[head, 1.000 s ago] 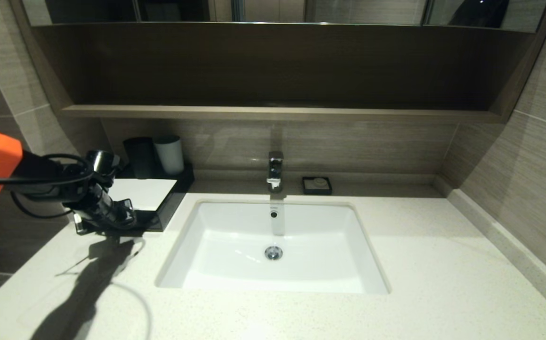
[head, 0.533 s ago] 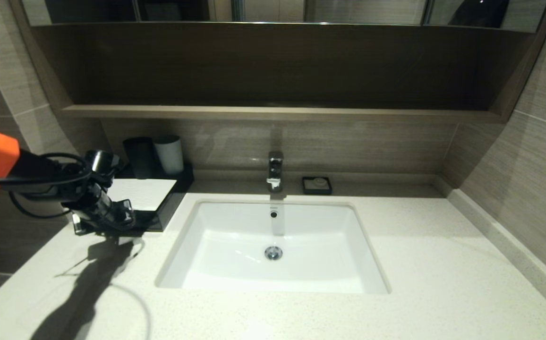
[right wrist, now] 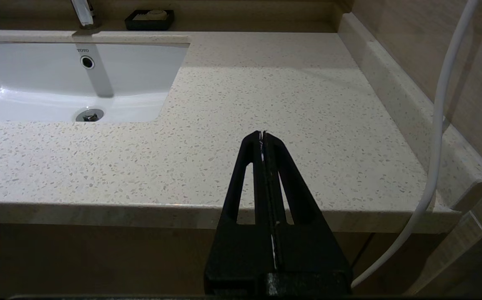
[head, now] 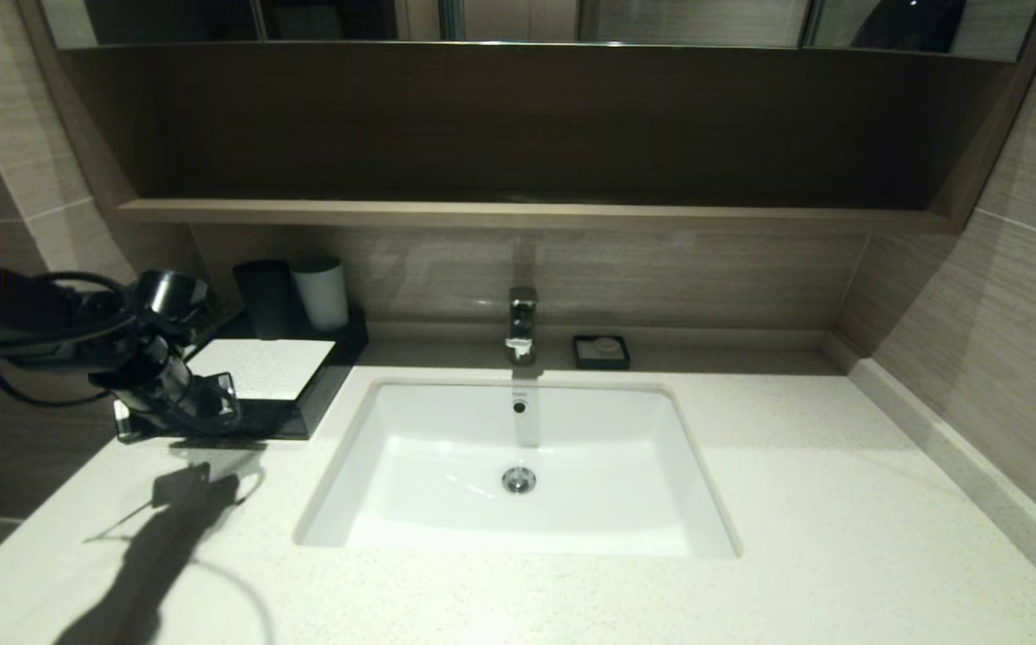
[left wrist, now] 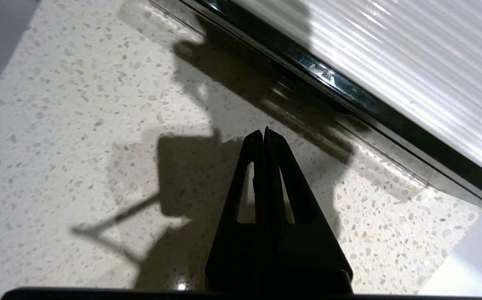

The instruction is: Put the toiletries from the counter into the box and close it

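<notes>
Left side of the scene: my left pincer (head: 213, 405) hangs at the near edge of the box (head: 271, 372), low over the bench (head: 572, 591), its two black fingers (left wrist: 262, 166) pressed flat together and grasping nothing. In the left wrist view the fingertips point at bare speckled stone just beside the box's glossy black front edge, and I cannot tell whether they touch it; the ribbed white top panel (left wrist: 412, 71) fills the corner beyond. The box sits at the far left of the bench, left of the white basin (head: 518, 466), with its front closed flush. I see no toiletry packets on the bench or the panel. A dark cup (head: 264, 297) and a pale cup (head: 321, 292) stand at the far end of the box. Right side: my right pincer (right wrist: 262, 135) is parked off the near right edge of the bench, clenched and empty. A chrome tap (head: 522, 324) and a small black soap dish (head: 601, 351) stand at the far rim.
</notes>
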Motion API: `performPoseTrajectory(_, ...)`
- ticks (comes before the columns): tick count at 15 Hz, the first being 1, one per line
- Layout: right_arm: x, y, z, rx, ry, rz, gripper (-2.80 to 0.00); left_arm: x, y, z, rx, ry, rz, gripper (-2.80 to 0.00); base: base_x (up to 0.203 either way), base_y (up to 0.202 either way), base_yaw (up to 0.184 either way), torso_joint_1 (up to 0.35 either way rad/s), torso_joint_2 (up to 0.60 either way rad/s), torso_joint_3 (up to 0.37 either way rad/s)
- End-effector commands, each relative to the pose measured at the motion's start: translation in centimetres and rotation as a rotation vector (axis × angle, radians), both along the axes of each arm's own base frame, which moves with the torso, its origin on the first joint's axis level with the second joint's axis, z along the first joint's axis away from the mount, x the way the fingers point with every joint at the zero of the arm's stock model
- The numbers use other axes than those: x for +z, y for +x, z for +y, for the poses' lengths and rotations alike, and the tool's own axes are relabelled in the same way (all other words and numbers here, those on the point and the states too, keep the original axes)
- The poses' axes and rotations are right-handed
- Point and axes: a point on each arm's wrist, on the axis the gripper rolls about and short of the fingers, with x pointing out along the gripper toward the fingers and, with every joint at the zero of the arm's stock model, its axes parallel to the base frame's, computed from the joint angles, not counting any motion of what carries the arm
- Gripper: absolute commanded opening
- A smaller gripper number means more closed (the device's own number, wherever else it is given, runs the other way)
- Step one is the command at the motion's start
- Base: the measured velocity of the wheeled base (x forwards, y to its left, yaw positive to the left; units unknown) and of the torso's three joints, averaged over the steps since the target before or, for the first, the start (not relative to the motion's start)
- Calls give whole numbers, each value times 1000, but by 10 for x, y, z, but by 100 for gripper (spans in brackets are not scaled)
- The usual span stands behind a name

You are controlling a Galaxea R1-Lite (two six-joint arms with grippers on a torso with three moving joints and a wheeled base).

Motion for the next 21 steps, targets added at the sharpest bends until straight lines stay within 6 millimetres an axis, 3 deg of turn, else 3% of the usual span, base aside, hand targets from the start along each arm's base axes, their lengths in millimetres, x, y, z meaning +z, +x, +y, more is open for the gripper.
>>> performPoseTrajectory(1,0,0,0,0,0,1,-280,36,-21,0,9,7,-81,-280,0,0,0,0,0,0)
performPoseTrajectory(8,0,0,0,0,0,1,-280,92,-89,-17,-44,-8,-233,-280,0,0,0,0,0,0)
performPoseTrajectory(13,0,0,0,0,1,1,-280,134,-165,-34,-162,-72,-417,-280,0,0,0,0,0,0)
performPoseTrajectory(17,0,0,0,0,1,1,-280,132,-230,-55,-310,-110,-485,-280,0,0,0,0,0,0)
performPoseTrajectory(21,0,0,0,0,1,1,-280,119,-264,-56,-385,-40,-499,-280,0,0,0,0,0,0)
